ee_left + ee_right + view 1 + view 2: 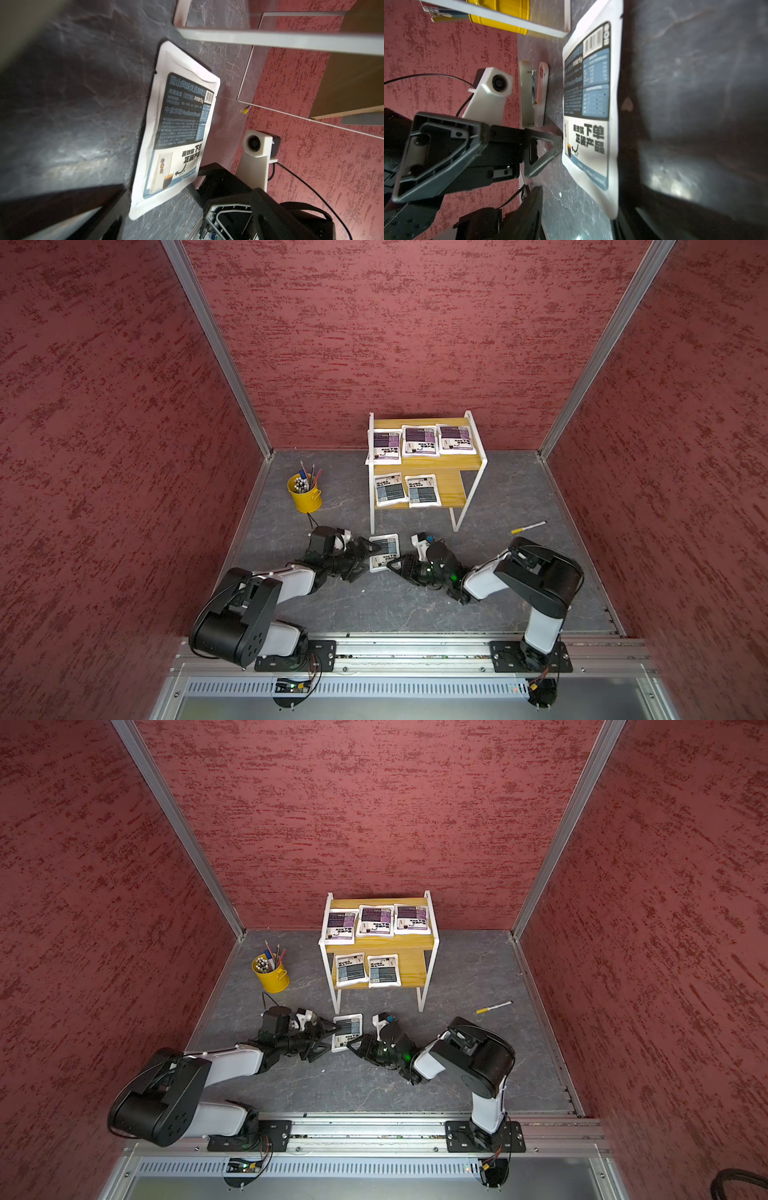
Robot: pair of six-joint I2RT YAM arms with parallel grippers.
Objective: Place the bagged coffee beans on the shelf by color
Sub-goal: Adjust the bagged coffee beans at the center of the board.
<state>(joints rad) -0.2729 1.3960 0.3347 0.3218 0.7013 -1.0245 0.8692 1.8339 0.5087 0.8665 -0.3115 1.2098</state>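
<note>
Grey-blue print marks the bag (384,551) lying flat on the tabletop (498,497) before the shelf (428,463); only the top views show five bags (419,441) shelved. The left gripper (370,562) gapes wide, one fingertip (557,143) at the bag's edge; the right gripper (395,567) sits at its corner, spread unclear

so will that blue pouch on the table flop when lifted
The blue pouch looks soft: its sealed edges wrinkle, so it would probably sag if gripped by one edge. The smooth film may slip a little. Being flat, it shouldn't roll.
</note>
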